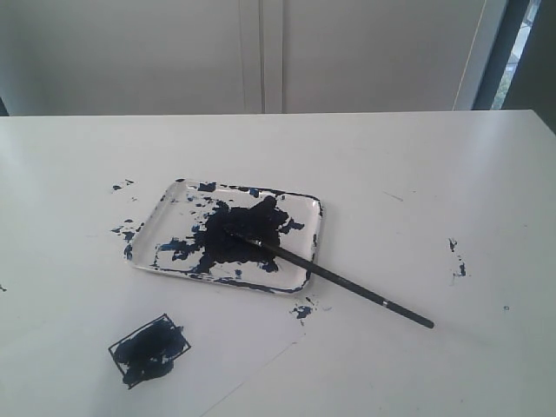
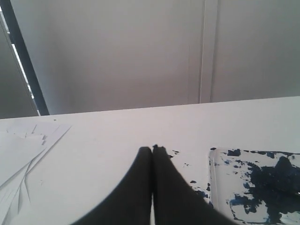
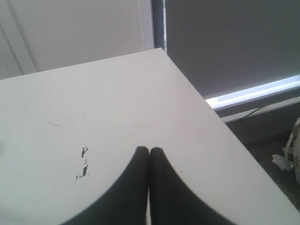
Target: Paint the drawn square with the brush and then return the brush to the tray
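tray: the shallow white rectangular tray with rounded corners [image 1: 302,211], smeared with a big dark blue-black blotch, is sitting on the plain white table [image 1: 417,165].
brush: the long thin black paintbrush [image 1: 334,278] is lying slanted. Its loaded tip is resting in the tray's blotch, and its handle is crossing the tray's right rim and trailing onto the table outside it.
square: the small hand-drawn black-line square [image 1: 149,350] is sitting off the tray's front left corner, apart from it. Its inside is showing mostly dark smear.
left gripper: the black left gripper [image 2: 152,149] is hanging near the tray's left end, fingers pressed together on nothing.
right gripper: the black right gripper [image 3: 149,150] is hanging over bare table with no tray in its view, also pinched closed and empty.
handling: I'm guessing the brush is super light, stiff and skinny, so it's probably rolling easily. I'd be grabbing mid-handle, just outside the tray's rim, away from the wet tip.
progress: honestly looking about done to me.
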Controlling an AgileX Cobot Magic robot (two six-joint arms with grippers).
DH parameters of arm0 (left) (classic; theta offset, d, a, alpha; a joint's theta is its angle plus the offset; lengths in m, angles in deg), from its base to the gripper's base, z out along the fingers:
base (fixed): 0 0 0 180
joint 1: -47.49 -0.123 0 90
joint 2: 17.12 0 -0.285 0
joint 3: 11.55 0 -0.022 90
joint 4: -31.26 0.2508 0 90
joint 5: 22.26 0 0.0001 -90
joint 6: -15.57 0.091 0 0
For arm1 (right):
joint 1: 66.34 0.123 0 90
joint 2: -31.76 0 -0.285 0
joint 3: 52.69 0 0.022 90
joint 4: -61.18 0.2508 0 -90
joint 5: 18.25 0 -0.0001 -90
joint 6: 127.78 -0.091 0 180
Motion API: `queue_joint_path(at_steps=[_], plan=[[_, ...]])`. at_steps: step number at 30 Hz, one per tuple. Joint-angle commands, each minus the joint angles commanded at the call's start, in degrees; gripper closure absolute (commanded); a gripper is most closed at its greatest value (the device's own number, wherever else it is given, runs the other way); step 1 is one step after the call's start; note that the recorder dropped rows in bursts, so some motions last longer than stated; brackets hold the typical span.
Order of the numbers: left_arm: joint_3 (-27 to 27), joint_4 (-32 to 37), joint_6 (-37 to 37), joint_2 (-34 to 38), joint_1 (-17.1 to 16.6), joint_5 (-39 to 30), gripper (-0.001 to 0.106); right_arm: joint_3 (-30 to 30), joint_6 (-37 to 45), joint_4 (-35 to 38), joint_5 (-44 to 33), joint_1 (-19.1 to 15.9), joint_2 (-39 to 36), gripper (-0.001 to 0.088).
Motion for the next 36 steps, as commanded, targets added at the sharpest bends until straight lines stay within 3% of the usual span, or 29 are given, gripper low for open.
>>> queue_joint_path(at_steps=[15, 27, 30, 33, 36], plan=[[0.0, 0.0, 0.0, -2.29, -0.14, 0.0, 0.105, -7.54, -0.16, 0.0, 3.03, 0.0, 7.18, 0.0868], [0.0, 0.0, 0.0, -6.47, -2.65, 0.0, 0.105, -12.64, -0.16, -0.11, 7.71, -0.71, 7.18, 0.0868], [0.0, 0.0, 0.0, -6.92, -2.65, 0.0, 0.105, -14.1, -0.16, 0.02, 8.59, -2.36, 7.18, 0.0868], [0.0, 0.0, 0.0, -7.59, -2.65, 0.0, 0.105, -15.86, -0.16, 0.11, 9.65, -7.94, 7.18, 0.0868], [0.0, 0.0, 0.0, -8.78, -2.65, 0.0, 0.105, -15.86, -0.16, 0.11, 9.65, -8.55, 7.18, 0.0868]])
